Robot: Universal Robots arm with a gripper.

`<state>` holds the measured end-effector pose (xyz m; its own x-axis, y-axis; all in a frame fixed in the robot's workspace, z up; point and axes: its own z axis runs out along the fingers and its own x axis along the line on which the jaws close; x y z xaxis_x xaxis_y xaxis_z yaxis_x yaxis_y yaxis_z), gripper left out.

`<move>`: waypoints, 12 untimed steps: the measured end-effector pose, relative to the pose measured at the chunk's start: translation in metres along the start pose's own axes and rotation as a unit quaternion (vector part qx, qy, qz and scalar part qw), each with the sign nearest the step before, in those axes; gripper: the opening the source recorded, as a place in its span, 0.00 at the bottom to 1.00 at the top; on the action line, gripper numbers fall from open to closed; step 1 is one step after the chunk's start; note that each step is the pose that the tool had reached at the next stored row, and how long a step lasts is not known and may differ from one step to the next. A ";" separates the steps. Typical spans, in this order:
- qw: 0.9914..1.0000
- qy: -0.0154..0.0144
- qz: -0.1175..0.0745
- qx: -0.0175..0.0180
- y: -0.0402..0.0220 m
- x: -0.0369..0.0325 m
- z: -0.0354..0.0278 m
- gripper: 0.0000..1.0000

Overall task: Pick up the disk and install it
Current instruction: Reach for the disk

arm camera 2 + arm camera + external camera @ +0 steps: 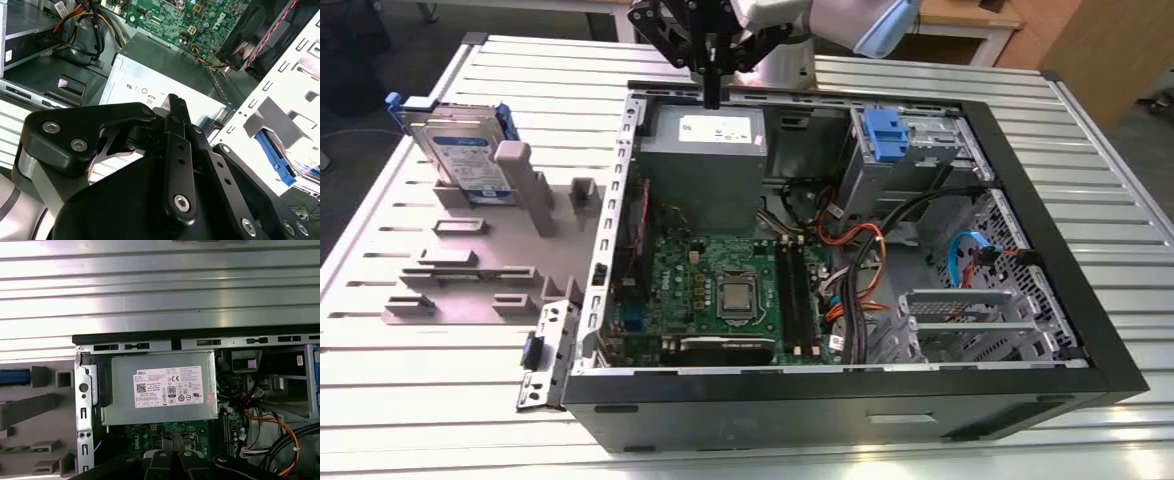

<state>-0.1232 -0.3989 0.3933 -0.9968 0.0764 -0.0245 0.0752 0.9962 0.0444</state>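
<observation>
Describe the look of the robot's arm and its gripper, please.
The arm is smooth and whitish grey, with a pale blue cap at one joint. The gripper is matte black, built of flat linked bars joined by round silver screws. Its fingers are narrow black bars.

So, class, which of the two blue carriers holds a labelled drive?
The disk standing in the grey holder, outside the case; the blue caddy inside shows none.

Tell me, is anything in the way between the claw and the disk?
Nothing visible is. The gripper hangs above the computer case by the power supply; the disk stands in the grey holder at the exterior view's left, open air between.
</observation>
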 end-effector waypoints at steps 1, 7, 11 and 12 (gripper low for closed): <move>1.000 0.000 0.000 0.000 0.0000 0.0005 0.0000 0.11; 1.000 0.000 0.000 0.000 -0.0003 0.0032 0.0000 0.11; 1.000 0.000 0.000 0.000 -0.0004 0.0047 0.0000 0.11; 1.000 0.000 0.000 0.000 -0.0004 0.0050 0.0000 0.11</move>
<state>-0.1282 -0.3989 0.3932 -0.9968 0.0762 -0.0245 0.0751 0.9962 0.0444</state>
